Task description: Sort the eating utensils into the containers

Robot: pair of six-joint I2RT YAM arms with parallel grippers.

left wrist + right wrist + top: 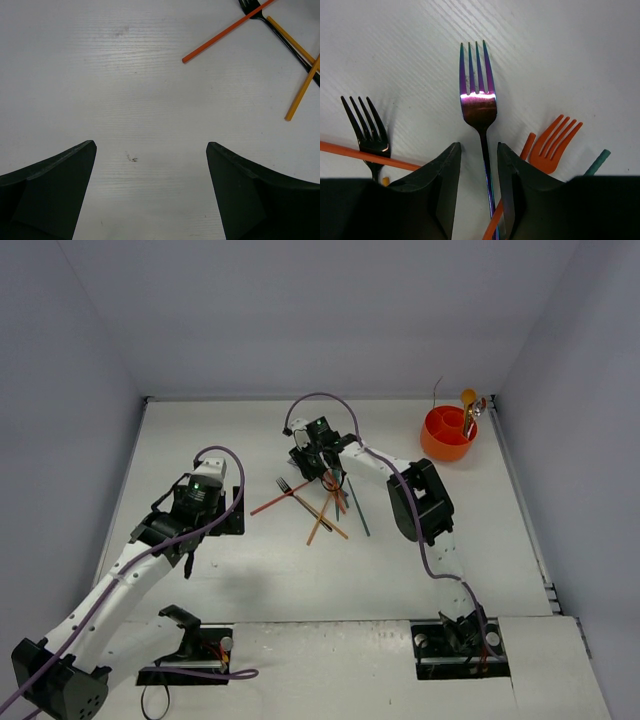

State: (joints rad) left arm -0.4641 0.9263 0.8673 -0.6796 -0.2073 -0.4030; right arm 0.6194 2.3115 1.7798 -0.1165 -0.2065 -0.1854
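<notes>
Astride purple fork handle: right gripper, narrowed, not yet pinching. Handle in line with the finger gap, tines pointing ahead. Farther off, left gripper agape.

- I see a white table, lightly scuffed
- Near its middle lies a crossed pile of utensils: forks, orange sticks, a teal stick
- An orange cup stands at the far right corner

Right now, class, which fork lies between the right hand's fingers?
The iridescent purple fork: its handle runs between them; the black fork and orange fork lie outside.
</notes>
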